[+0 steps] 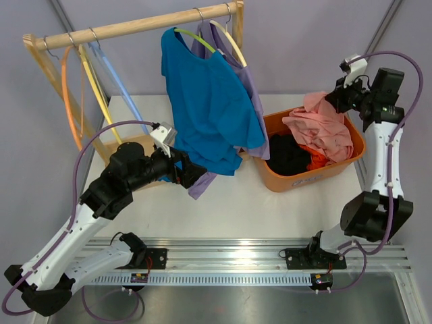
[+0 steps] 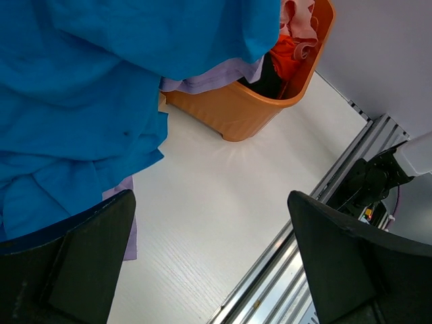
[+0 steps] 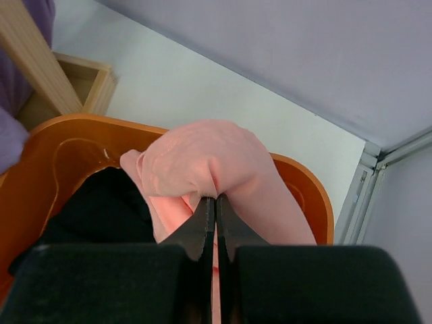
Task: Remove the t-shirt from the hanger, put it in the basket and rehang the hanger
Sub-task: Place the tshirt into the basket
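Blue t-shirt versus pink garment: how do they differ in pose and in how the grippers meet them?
The blue t-shirt hangs spread out on a hanger from the wooden rail; the pink garment lies crumpled on top of the orange basket. The blue t-shirt's hem sits by the open left gripper, ungripped; the pink garment is pinched in the shut right gripper. Both are plain, single-colour cloth.

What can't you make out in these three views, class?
- Top view: purple garment mostly hidden behind blue t-shirt.
- Left wrist view: the t-shirt's collar and hanger lie beyond the top edge.
- Right wrist view: orange bin floor covered by pink cloth and black clothing.
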{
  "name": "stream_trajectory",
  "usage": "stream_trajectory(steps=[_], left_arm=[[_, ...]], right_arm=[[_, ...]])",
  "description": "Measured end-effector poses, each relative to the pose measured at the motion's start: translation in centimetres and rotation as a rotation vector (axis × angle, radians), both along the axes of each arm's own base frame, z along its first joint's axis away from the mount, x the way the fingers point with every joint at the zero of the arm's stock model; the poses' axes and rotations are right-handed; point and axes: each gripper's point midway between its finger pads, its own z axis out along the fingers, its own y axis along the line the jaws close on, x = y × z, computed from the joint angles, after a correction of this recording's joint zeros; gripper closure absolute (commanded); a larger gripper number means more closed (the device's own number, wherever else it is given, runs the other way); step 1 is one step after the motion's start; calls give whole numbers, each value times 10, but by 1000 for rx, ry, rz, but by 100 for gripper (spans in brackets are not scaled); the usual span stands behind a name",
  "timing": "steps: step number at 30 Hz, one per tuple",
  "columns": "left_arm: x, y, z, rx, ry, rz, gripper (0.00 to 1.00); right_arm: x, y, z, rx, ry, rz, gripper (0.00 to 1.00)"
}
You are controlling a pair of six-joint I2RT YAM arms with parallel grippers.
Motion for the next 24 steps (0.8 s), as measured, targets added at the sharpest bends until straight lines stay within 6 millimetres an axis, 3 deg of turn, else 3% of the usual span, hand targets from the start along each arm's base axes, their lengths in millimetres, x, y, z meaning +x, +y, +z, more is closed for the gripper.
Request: stream_trajectory(steps=[3, 6, 12, 15, 16, 17, 21, 24], left_arm=[[1, 1, 0, 2, -2, 8, 1], [2, 2, 1, -1, -7, 15, 1], [1, 5, 11, -21, -35, 23, 1], [1, 5, 15, -27, -43, 29, 1], [1, 6, 17, -30, -47, 30, 1], [1, 6, 18, -34, -47, 34, 1], [1, 9, 28, -58, -59, 53, 1], [0, 14, 38, -83, -70, 75, 1]], right_arm=[[-16, 7, 8, -30, -33, 37, 100], [-21, 7, -28, -40, 48, 54, 100], [-34, -2, -180, 3, 460, 42, 100], [-47, -1, -229, 33, 612, 49, 93], [-48, -1, -234, 39, 628, 52, 89], [-48, 1, -235, 40, 634, 58, 79], [-50, 3, -222, 26, 616, 79, 50], [-49, 2, -195, 14, 589, 84, 40]])
